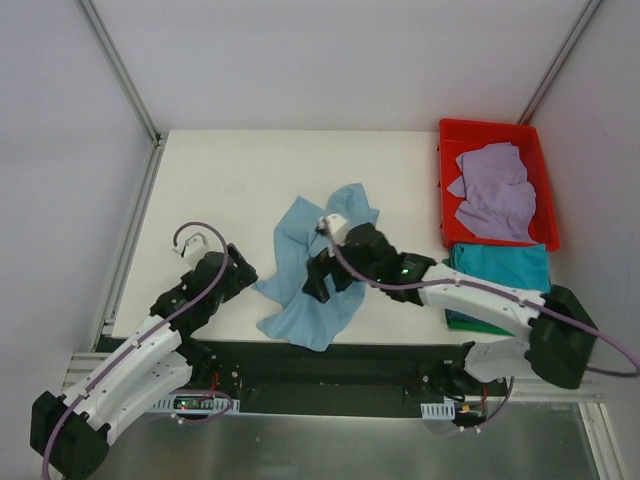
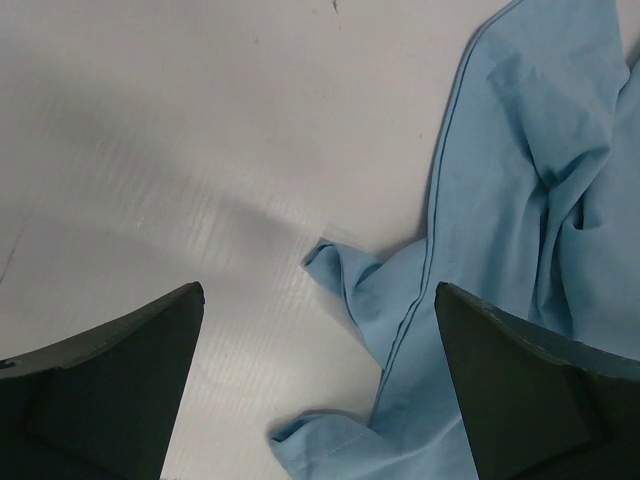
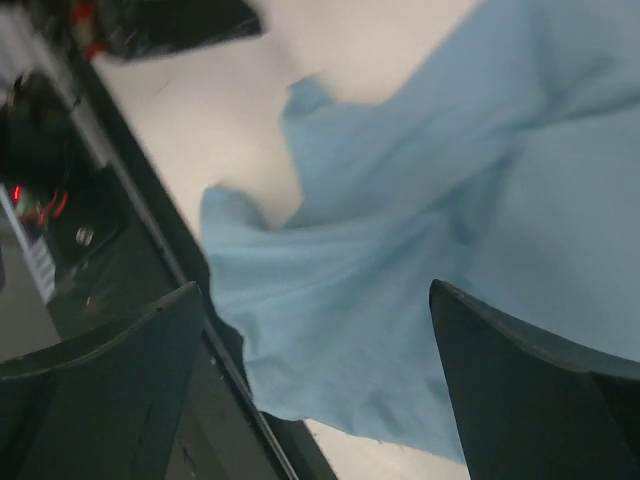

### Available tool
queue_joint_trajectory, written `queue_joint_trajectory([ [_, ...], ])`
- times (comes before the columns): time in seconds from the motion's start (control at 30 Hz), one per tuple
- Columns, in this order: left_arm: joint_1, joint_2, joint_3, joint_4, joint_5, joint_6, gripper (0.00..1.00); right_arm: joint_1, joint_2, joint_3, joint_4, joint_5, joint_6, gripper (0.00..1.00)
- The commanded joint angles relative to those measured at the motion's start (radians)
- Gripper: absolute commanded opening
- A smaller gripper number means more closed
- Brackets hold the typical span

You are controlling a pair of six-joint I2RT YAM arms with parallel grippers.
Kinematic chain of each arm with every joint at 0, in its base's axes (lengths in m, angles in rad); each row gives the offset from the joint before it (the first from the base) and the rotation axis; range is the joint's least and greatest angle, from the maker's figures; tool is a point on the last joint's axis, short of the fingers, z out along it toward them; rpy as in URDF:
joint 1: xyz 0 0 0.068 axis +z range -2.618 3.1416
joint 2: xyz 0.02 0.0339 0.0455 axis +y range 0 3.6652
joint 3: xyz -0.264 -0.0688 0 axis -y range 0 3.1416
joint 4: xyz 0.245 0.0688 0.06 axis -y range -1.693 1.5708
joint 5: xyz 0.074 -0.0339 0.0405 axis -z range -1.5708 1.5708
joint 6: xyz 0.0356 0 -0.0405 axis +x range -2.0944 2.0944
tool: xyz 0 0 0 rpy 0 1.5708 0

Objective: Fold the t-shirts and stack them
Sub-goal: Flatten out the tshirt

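A crumpled light blue t-shirt (image 1: 318, 318) (image 2: 520, 190) (image 3: 400, 240) lies at the table's middle, its near hem reaching the front edge. My right gripper (image 1: 320, 280) (image 3: 315, 288) hovers open just above the shirt's near part, holding nothing. My left gripper (image 1: 238, 268) (image 2: 318, 290) stands open at the shirt's left edge, above a bunched fold and bare table. A lavender t-shirt (image 1: 495, 195) lies loosely in the red bin (image 1: 444, 185). A folded teal t-shirt (image 1: 505, 268) rests on a dark green one (image 1: 468, 322) at the near right.
The red bin stands at the back right corner. White walls with metal rails enclose the table (image 1: 230, 190) on the left, back and right. A black rail (image 3: 130, 250) runs along the front edge, beside the arm bases.
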Motion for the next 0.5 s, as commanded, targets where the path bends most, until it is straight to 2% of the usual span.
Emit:
queue_joint_trajectory([
  [0.0, 0.046, -0.019, 0.048, -0.038, -0.014, -0.006, 0.99, 0.193, 0.226, 0.144, 0.047, -0.198, -0.239, 0.96],
  [0.13, 0.221, -0.03, 0.02, -0.063, 0.091, 0.002, 0.99, 0.275, 0.435, 0.322, -0.023, -0.348, -0.337, 0.96],
  [0.2, 0.286, -0.018, 0.006, -0.063, 0.134, 0.014, 0.99, 0.295, 0.502, 0.377, -0.06, -0.356, -0.371, 0.96],
  [0.3, 0.312, 0.014, 0.003, -0.063, 0.159, 0.023, 0.99, 0.316, 0.57, 0.406, -0.053, -0.333, -0.399, 0.99],
  [0.37, 0.323, 0.034, 0.008, -0.067, 0.159, 0.02, 0.99, 0.318, 0.624, 0.434, -0.082, -0.325, -0.388, 0.95],
  [0.47, 0.326, 0.05, 0.014, -0.066, 0.149, 0.031, 0.99, 0.318, 0.668, 0.44, -0.083, -0.263, -0.384, 0.94],
])
